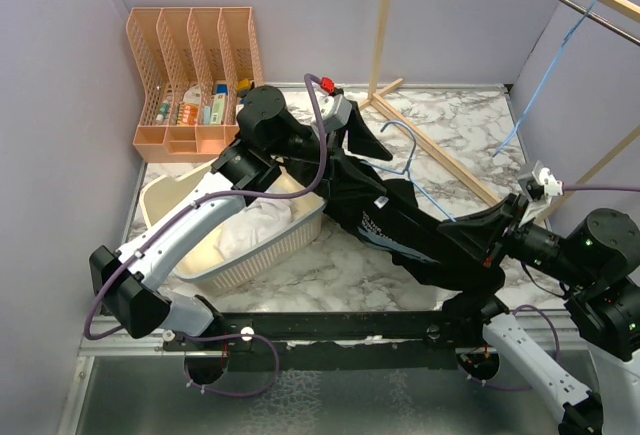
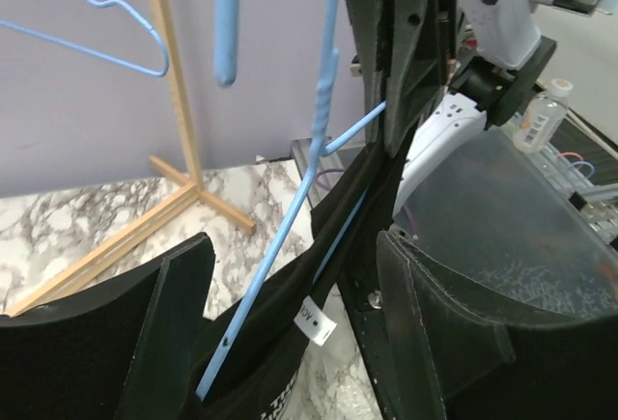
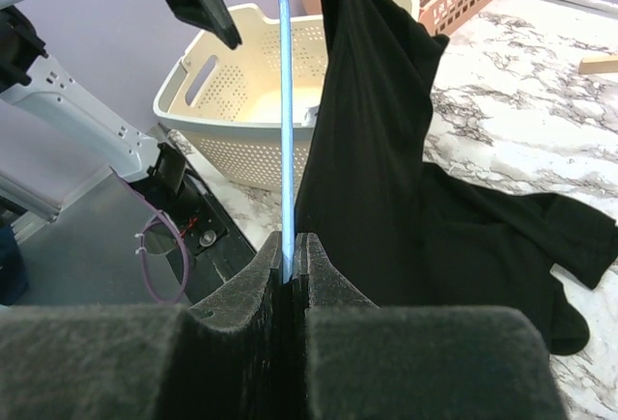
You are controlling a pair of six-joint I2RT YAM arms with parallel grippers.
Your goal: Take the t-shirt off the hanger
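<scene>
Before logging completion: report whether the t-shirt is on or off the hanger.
On: the black t-shirt drapes from the blue hanger, which the right gripper clamps.

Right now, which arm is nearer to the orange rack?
Left. The left arm reaches up just to the right of the rack; the right arm sits far off at the near right.

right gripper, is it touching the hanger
Touching. The right wrist view shows the right gripper shut on the hanger, its blue rod pinched between the fingers.

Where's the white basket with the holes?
In the top view, the cream perforated plastic basket sits left of centre, under the left arm, beside the black t-shirt.
</scene>
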